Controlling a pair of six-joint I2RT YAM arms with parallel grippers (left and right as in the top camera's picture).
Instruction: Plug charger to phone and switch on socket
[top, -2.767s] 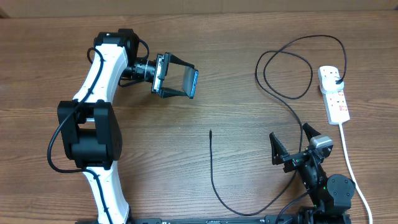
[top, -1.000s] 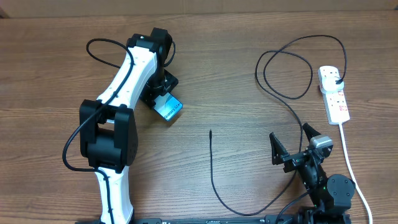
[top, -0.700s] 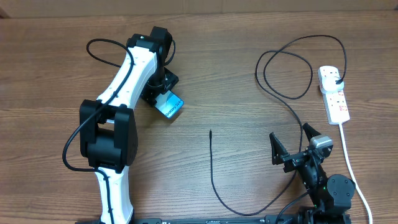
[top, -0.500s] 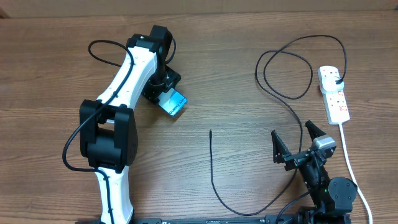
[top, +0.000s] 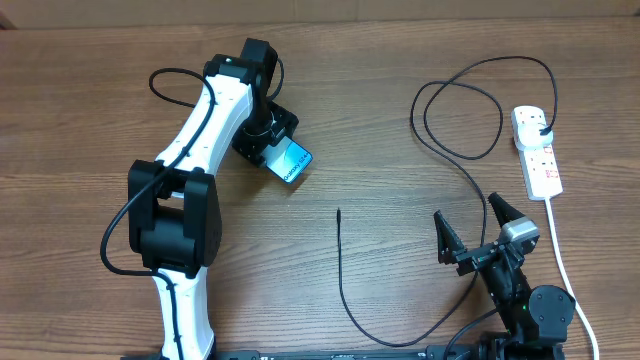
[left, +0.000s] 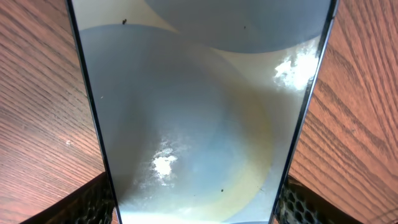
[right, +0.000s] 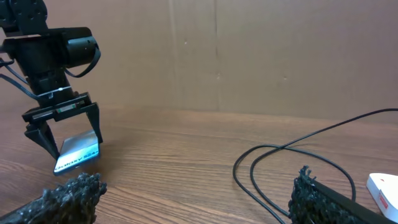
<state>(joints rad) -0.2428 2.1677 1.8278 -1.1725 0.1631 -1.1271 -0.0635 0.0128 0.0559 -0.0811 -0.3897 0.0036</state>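
Seen from overhead, the left end effector (top: 280, 150) is clamped on a slim, dark-edged smartphone with a light blue screen (top: 293, 164). The smartphone juts out past its fingertips, tilted over the brown wooden bench (top: 380, 120). The right end effector (top: 470, 222) has its jaws spread apart. The connector tip of the long, thin black charger cable (top: 341, 270) lies on the bench to its left, well apart from the smartphone. The cable loops beyond this end effector to a black plug seated in the white, elongated plastic power strip (top: 540, 165), whose thick white cord (top: 562, 270) runs past on its right. In the left wrist view the smartphone (left: 199, 106) fills the frame, held at both edges by black textured finger pads (left: 93, 202). In the right wrist view the right fingers (right: 62, 196) stand apart in the foreground. Ahead and to the left, the left end effector (right: 73, 144) pinches the smartphone (right: 79, 154) close to the bench; whether it touches cannot be told. The charger cable (right: 273, 149) curls ahead on the right, beside a corner of the power strip (right: 382, 186).
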